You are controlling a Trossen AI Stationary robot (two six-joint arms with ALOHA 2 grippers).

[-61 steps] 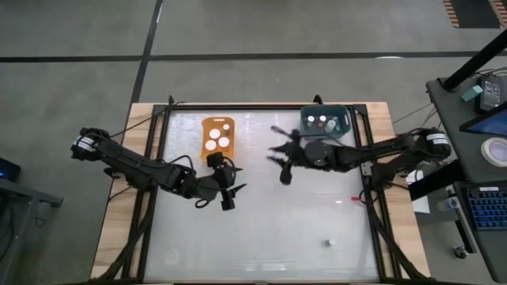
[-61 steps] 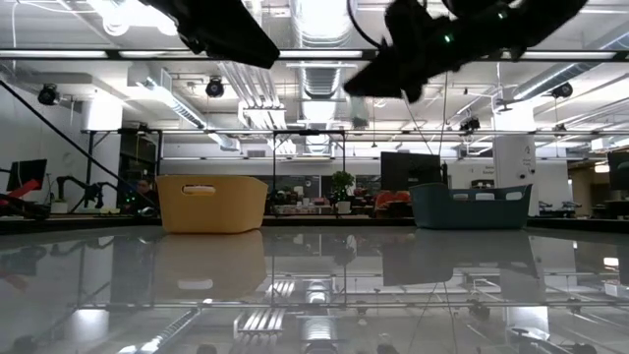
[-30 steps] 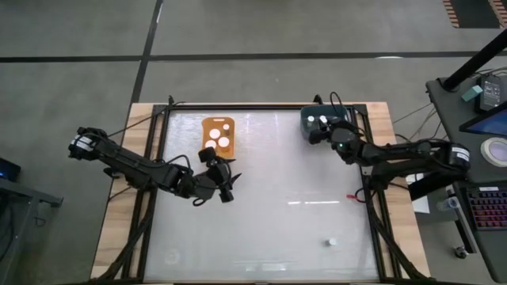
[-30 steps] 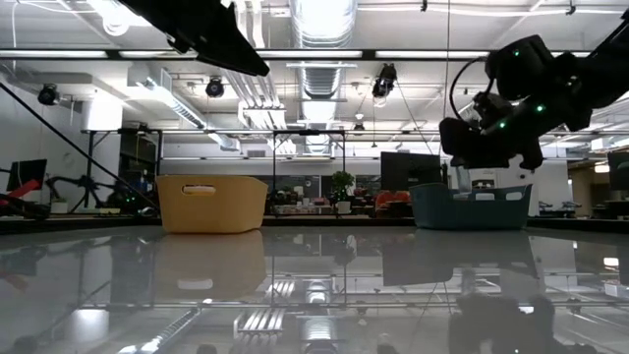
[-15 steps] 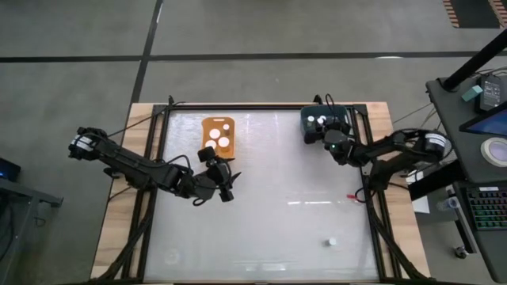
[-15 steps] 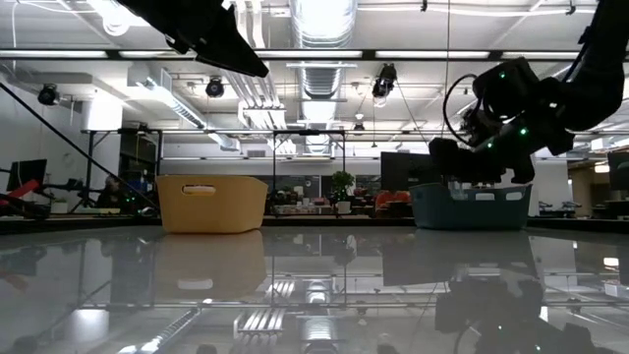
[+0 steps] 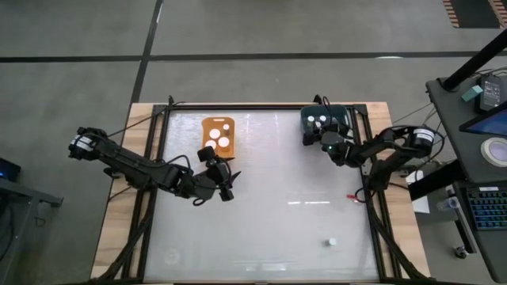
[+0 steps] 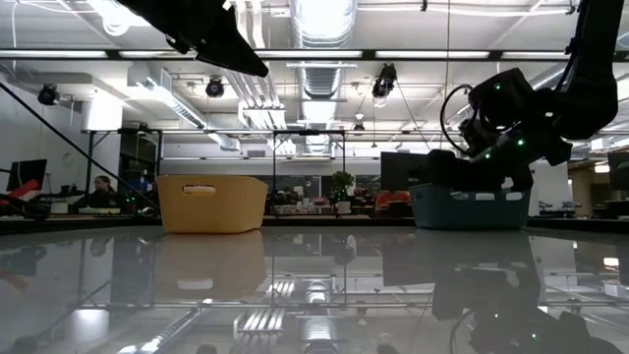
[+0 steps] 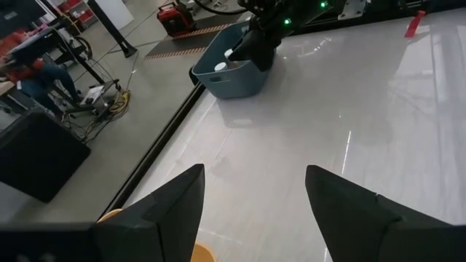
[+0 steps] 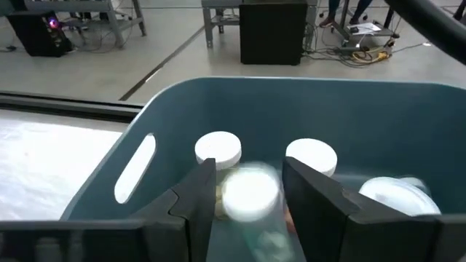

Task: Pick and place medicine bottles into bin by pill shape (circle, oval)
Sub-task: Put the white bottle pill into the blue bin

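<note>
Right claw [image 10: 247, 193] astride bottle [image 10: 251, 191] (over bin [image 10: 131, 167])

Bright, even light from ceiling strip lights [image 8: 324, 54] overhead. My surface [image 8: 314, 285] glossy, mirroring lights and bins in low view; pale glare streaks on it in left wrist view. Shadows faint. Bottle [image 10: 251, 193] between my right hand's fingers [image 10: 196, 196] motion-blurred; fingers soft, out of focus. Left hand's fingers [image 9: 167, 211] likewise soft. High view sharp.
</note>
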